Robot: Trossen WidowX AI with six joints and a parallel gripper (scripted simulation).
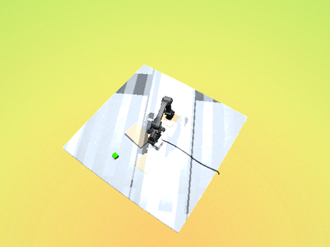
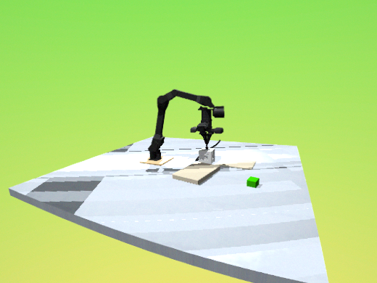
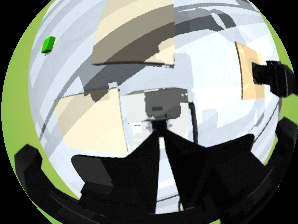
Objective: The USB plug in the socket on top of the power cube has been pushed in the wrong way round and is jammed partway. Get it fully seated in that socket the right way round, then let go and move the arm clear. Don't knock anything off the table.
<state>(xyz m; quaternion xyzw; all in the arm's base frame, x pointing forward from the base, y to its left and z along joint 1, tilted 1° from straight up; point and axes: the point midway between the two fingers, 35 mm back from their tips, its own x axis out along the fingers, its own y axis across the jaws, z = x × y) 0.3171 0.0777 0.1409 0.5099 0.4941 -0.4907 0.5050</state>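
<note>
The white power cube (image 2: 206,156) (image 1: 158,146) (image 3: 164,104) stands near the middle of the table. My gripper (image 2: 206,146) (image 3: 160,133) points straight down right over the cube's top and is shut on the dark USB plug (image 3: 160,124). The plug is at the cube's top socket. How deep it sits and which way round it is cannot be told. Its black cable (image 1: 189,156) (image 2: 217,142) trails from the cube across the table to the edge. In the top view the arm hides the plug.
A tilted tan board (image 1: 137,134) (image 2: 196,173) (image 3: 136,26) lies right beside the cube. A flat tan pad (image 1: 144,164) (image 2: 243,165) (image 3: 89,123) lies on its other side. A small green block (image 1: 115,155) (image 2: 253,181) (image 3: 47,44) sits further off. The arm's base stands on a tan plate (image 2: 164,160) (image 1: 175,119).
</note>
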